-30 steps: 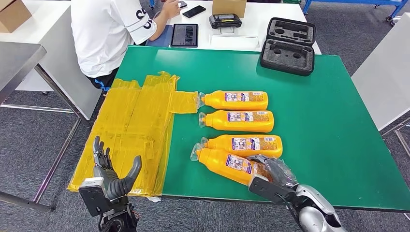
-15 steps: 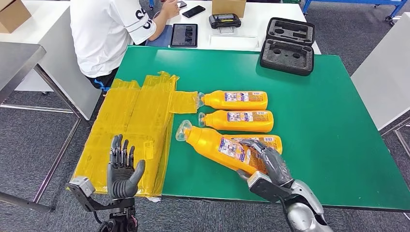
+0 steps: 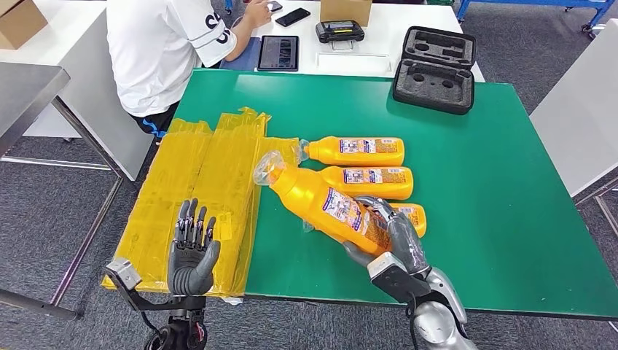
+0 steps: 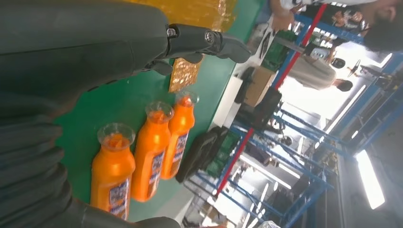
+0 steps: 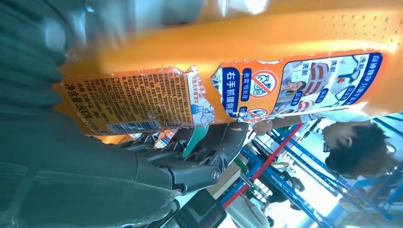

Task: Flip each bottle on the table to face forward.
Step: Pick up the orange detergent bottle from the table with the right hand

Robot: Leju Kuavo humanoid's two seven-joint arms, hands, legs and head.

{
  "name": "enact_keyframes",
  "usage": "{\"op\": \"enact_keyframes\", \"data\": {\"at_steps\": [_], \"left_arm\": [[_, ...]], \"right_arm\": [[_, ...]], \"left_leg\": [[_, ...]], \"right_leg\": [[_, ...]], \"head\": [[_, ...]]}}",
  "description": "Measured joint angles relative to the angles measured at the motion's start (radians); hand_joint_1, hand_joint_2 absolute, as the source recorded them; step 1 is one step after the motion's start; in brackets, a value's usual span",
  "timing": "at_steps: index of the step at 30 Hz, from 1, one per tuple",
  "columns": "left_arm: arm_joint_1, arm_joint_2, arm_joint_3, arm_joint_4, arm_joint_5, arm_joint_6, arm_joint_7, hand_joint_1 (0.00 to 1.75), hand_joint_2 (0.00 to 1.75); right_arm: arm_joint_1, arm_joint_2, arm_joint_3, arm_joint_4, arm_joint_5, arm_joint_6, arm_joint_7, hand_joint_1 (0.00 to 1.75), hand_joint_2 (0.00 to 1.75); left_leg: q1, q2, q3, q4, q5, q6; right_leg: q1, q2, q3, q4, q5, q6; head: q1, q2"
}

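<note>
Several orange bottles with printed labels are on the green table (image 3: 495, 189). My right hand (image 3: 393, 240) grips the base end of one bottle (image 3: 324, 204) and holds it off the table, tilted, with its clear cap toward the far left. The right wrist view shows its torn label (image 5: 237, 90) against my fingers (image 5: 204, 156). Two bottles (image 3: 353, 151) (image 3: 372, 179) lie flat behind it, caps to the left. A third bottle (image 3: 414, 216) is mostly hidden under the held one. My left hand (image 3: 191, 248) is open with fingers up, over the yellow sheet at the front left. In the left wrist view, three bottles (image 4: 151, 152) lie past my fingers (image 4: 209, 40).
A crumpled yellow plastic sheet (image 3: 204, 182) covers the table's left end. A black foam case (image 3: 434, 69) sits at the far edge. A person in a white shirt (image 3: 164, 44) sits at the back left by a tablet (image 3: 278, 52). Another white table (image 3: 583, 109) stands to the right.
My right hand has lifted the nearest bottle off the table and raised it up and to the left. My left hand has moved slightly to the right.
</note>
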Motion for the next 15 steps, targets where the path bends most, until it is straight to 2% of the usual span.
{"op": "enact_keyframes", "data": {"at_steps": [8,12,15], "left_arm": [[-0.032,0.005,-0.032,0.063,0.14,-0.301,0.087,0.0,1.75],[-0.06,0.007,-0.063,0.109,0.155,-0.391,0.121,0.0,1.75],[-0.085,0.007,-0.08,0.15,0.163,-0.425,0.136,0.0,1.75]], "right_arm": [[-0.026,0.06,-0.024,0.042,-0.04,0.074,-0.058,1.75,1.75],[-0.051,0.092,-0.015,0.109,-0.078,0.135,-0.087,1.75,1.75],[-0.071,0.119,0.009,0.164,-0.102,0.166,-0.103,1.75,1.75]], "left_leg": [[0.0,0.0,0.0,0.0,0.0,0.0],[0.0,0.0,0.0,0.0,0.0,0.0],[0.0,0.0,0.0,0.0,0.0,0.0]], "right_leg": [[0.0,0.0,0.0,0.0,0.0,0.0],[0.0,0.0,0.0,0.0,0.0,0.0],[0.0,0.0,0.0,0.0,0.0,0.0]], "head": [[0.0,0.0],[0.0,0.0],[0.0,0.0]]}}
